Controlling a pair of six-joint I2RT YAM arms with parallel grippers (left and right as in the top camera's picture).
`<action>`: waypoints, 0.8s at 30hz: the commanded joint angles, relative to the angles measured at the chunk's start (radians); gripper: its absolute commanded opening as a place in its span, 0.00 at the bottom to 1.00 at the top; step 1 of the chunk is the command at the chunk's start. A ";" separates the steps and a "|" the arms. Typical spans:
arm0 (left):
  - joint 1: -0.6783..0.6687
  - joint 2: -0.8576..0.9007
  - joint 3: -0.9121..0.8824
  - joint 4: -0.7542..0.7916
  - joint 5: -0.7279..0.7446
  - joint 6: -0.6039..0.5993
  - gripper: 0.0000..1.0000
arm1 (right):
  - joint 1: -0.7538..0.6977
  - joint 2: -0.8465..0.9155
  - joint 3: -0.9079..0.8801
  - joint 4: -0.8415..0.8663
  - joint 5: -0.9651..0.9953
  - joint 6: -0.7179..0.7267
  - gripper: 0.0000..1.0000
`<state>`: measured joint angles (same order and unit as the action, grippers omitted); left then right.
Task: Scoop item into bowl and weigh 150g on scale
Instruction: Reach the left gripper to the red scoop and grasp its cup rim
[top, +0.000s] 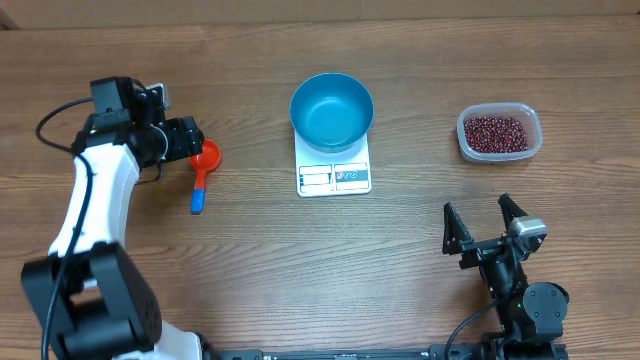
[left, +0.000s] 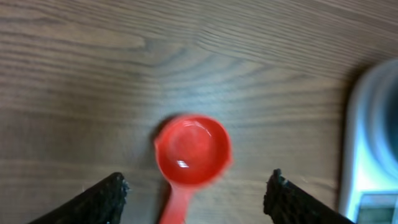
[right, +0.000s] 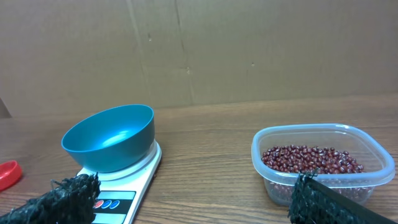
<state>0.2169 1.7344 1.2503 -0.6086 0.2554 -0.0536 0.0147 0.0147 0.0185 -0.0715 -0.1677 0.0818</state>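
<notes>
Step in hand: grasping the scoop (left: 193, 149); left end effector (left: 196, 182) spread astride it, not touching; right end effector (top: 476, 206) spread; beans (top: 497, 131) in tub (top: 500, 106); bowl (top: 331, 110) empty on scale (top: 334, 177); next, pinch the handle squarely.

Bowl (top: 331, 110), bright blue; scale (top: 334, 178), white with small red and blue label marks. Beans (top: 497, 132), dark maroon; tub (top: 462, 135), clear and colourless. Scoop (top: 202, 178), red with a blue handle end; table (top: 300, 280), brown wood grain.
</notes>
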 joint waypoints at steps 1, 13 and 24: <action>0.001 0.075 0.021 0.044 -0.027 -0.006 0.69 | 0.006 -0.012 -0.011 0.003 0.010 0.008 1.00; -0.002 0.270 0.021 0.137 -0.030 0.031 0.44 | 0.006 -0.012 -0.011 0.003 0.010 0.007 1.00; -0.010 0.330 0.021 0.161 -0.029 0.027 0.10 | 0.006 -0.012 -0.011 0.003 0.010 0.007 1.00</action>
<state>0.2165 2.0186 1.2709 -0.4496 0.2276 -0.0238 0.0147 0.0147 0.0185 -0.0723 -0.1677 0.0826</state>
